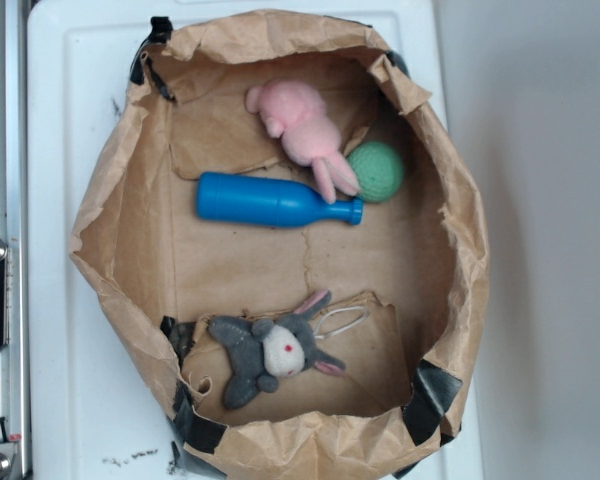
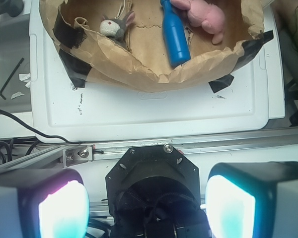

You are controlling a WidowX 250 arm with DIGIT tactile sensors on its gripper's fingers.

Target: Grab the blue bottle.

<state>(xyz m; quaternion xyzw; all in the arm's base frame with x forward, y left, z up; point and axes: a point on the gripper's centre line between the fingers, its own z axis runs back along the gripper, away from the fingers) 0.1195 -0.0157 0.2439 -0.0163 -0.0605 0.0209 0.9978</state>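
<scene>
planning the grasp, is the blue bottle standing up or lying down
Lying down: the blue bottle rests on its side on the paper bag floor, its cap toward the green ball.

Exterior view: even, diffuse overhead light, slightly overexposed; the white tray [image 1: 70, 300] is washed out and detail is soft throughout. Shadows are faint, falling inside the paper bag [image 1: 130, 230] beneath its rolled rim. Wrist view: sharper in the distance, with mild wide-angle curvature along the edges. The near fingertips [image 2: 62, 210] are out of focus and glow cyan-white with a pink fringe, blown out.
</scene>
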